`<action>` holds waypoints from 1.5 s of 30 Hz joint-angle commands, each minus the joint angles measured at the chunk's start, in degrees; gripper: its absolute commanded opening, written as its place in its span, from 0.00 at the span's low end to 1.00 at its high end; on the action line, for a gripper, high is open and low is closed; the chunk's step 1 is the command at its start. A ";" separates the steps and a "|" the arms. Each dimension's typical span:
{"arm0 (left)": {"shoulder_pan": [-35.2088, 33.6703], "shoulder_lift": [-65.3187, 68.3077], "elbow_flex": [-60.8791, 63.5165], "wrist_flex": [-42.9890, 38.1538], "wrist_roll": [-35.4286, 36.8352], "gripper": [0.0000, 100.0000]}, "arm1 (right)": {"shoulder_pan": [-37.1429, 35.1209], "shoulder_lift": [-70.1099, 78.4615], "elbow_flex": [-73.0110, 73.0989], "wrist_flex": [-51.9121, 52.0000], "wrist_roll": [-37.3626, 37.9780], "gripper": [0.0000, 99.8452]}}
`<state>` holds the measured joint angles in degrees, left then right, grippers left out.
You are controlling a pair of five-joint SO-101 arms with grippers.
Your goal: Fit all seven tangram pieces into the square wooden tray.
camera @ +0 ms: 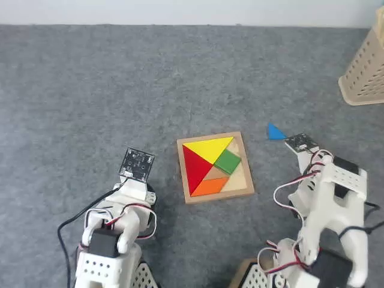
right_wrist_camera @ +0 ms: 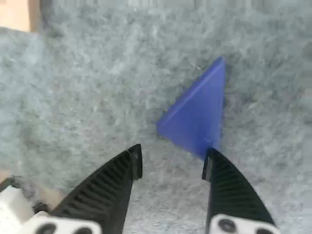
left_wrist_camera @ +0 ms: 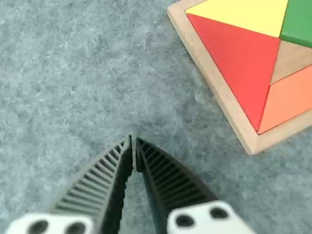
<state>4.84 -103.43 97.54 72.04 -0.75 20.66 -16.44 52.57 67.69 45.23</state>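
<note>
Step in hand, as judged: pick-up of the blue triangle [right_wrist_camera: 197, 119], which lies flat on the grey worktop [camera: 90, 90], apart from the square wooden tray [camera: 222, 196] on its right-arm side.

Recommendation: in the right wrist view one fingertip sits at a corner of the triangle and the other is over bare felt. The right gripper [right_wrist_camera: 173, 156] should be shifted so the piece lies fully between the fingers. It should then be lowered until the tips reach the felt, since the piece is thin, and closed across two edges rather than on a point.

Pose: the right arm stands low over the blue triangle, gripper open and empty. The left gripper [left_wrist_camera: 134, 144] is closed on nothing, pointing down at the felt just beside the tray's corner.

Tray contents: yellow triangle [camera: 210, 149], red triangle [camera: 195, 168], green square [camera: 228, 161] and orange piece [camera: 210, 187] are seated. The pale areas appear unfilled.
</note>
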 commanded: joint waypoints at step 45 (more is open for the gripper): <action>-0.35 -1.14 -1.01 0.35 0.53 0.01 | -23.96 15.34 -36.57 10.24 -27.60 0.01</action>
<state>4.84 -103.43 97.54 72.04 -0.75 -3.96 -0.18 19.08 78.07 17.19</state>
